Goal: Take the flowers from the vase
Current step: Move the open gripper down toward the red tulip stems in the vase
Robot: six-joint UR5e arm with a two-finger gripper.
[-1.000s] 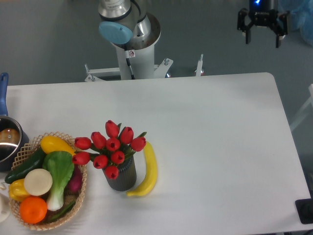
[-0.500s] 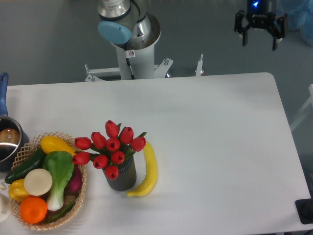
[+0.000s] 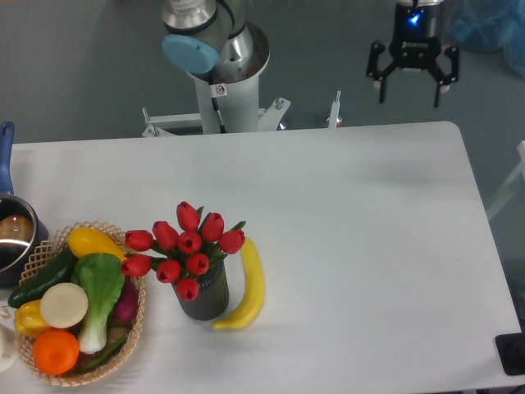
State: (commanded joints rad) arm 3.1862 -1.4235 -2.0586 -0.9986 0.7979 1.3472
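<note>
Beyond table edge, fingers [image 3: 408, 92] spread, empty

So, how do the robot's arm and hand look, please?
The arm is silver-grey metal with a round light-blue cap and a small red-and-white sticker on its white pedestal. The hand is black, with two thin dark fingers, and a blue light glows above it.

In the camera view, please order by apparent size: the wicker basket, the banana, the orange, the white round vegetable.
1. Wicker basket, clearly largest.
2. Banana, long but thin.
3. The orange and the white round vegetable look about equal; I will not rank them.
</note>
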